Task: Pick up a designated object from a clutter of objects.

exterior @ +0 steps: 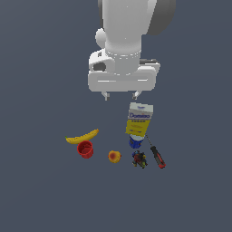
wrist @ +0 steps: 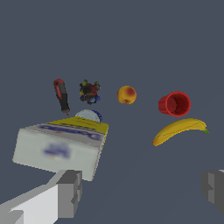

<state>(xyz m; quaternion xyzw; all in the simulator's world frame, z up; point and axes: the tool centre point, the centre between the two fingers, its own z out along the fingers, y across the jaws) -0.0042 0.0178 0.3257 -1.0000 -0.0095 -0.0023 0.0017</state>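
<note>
The gripper (exterior: pixel 120 96) hangs above the clutter with its fingers (wrist: pixel 70 193) spread wide and nothing between them. The fruit (exterior: pixel 114 157) — the designated object — lies on the table (exterior: pixel 41 190) and is not held. In the exterior view it sits between the cup (exterior: pixel 85 149) on its left and the dark lump (exterior: pixel 139 159) on its right, apart from both. The banana (exterior: pixel 82 136) lies just beside the cup. The Domino box (exterior: pixel 138 119) stands under the gripper, against the blue can (exterior: pixel 135 142). The screwdriver (exterior: pixel 157 156) lies at the exterior view's right — beside the lump.
</note>
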